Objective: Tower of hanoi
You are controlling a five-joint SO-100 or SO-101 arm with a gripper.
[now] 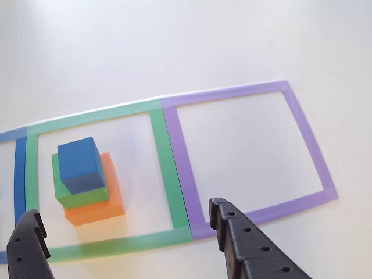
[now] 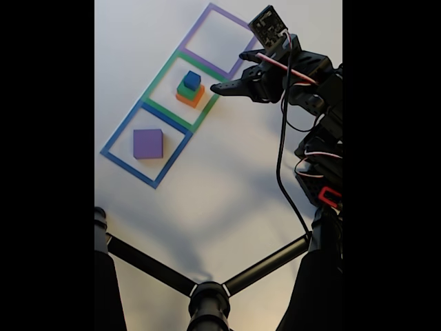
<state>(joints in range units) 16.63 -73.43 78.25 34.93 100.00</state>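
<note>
Table [image 2: 227, 186]: white, matte, taped with three square outlines in a row
Stack [image 2: 189, 87]: blue on green on orange, in the middle green outline
Purple block [image 2: 147, 143]: alone in the blue outline, at 7 o'clock from the stack
Claw [image 1: 125, 224]: wide open, holding nothing, at 3 o'clock of the stack in the fixed view

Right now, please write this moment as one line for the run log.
claw: open, empty, above table | stack: blue on green on orange, green square | purple block: blue square | purple square: empty
</note>
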